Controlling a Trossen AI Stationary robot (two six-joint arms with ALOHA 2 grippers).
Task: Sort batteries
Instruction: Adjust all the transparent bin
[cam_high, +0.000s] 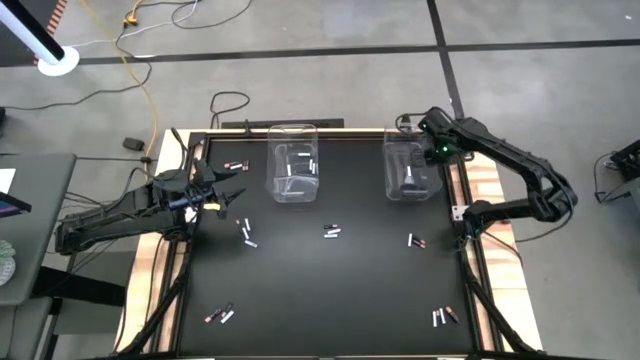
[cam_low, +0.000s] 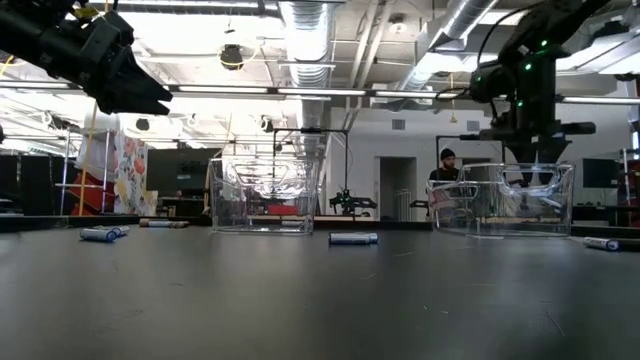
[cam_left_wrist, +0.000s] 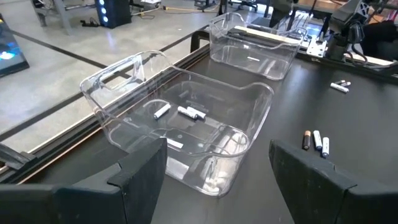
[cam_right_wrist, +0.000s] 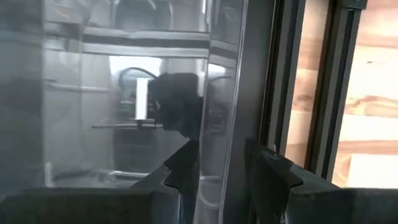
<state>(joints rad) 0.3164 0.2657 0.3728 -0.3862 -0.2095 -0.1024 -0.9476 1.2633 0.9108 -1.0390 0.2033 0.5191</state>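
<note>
right gripper (cam_high: 418, 168) sits over the right bin (cam_high: 397, 190), fingers apart w/ the bin's right wall between them, looks like lining up to grip the bin. left gripper (cam_high: 232, 196) hangs wide & empty near the left bin (cam_high: 292, 195), which already holds some batteries (cam_left_wrist: 186, 112). loose batteries (cam_high: 247, 232) lie scattered on the table (cam_high: 330, 290). next: close on the right bin's wall and move the bin.

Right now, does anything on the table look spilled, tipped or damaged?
Nothing stands out. Both clear bins sit upright, and the loose batteries lie scattered on the black table as unsorted stock.
</note>
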